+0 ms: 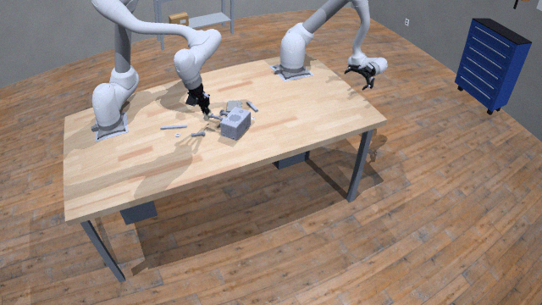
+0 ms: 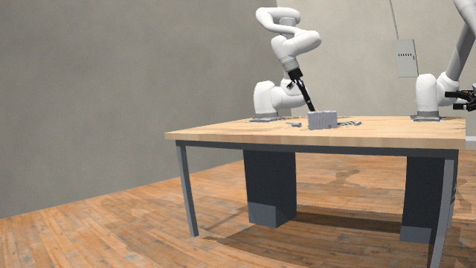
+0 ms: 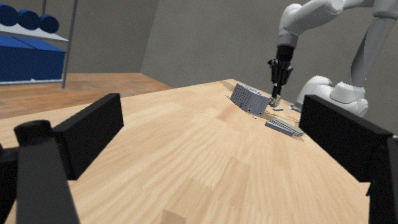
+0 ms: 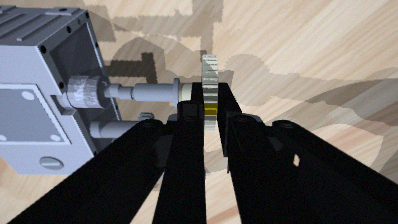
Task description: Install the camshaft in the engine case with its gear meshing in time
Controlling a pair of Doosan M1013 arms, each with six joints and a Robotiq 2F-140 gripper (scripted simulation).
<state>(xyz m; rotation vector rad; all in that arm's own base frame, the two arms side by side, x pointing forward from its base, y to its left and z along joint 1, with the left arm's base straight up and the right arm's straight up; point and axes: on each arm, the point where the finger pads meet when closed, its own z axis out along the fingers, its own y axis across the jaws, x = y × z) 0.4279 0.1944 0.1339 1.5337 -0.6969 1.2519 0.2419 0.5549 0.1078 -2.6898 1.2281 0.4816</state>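
The engine case (image 1: 235,125) (image 2: 322,120) (image 3: 249,100) (image 4: 25,65) stands upright on the table. My right gripper (image 1: 207,115) (image 2: 313,110) (image 4: 209,98) is shut on the camshaft's big gear (image 4: 210,75), whose yellow mark shows between the fingers. The camshaft's shaft (image 4: 155,92) points level at the case's open side. Its narrow end meets a ribbed cylinder (image 4: 87,91) at the opening; whether it is inside the bearing cannot be told. A lower shaft (image 4: 115,129) sticks out of the case; the crank gear and its marked tooth are hidden by the fingers. My left gripper (image 1: 357,80) (image 3: 211,110) is open and empty, off the table's end.
On the table (image 1: 148,169) near the case lie a long rod (image 1: 174,127), a small white ring (image 1: 177,135), a short headed part (image 1: 197,134), a flat grey plate (image 1: 234,104) and a short bar (image 1: 251,106). The right arm's base stands behind the rod.
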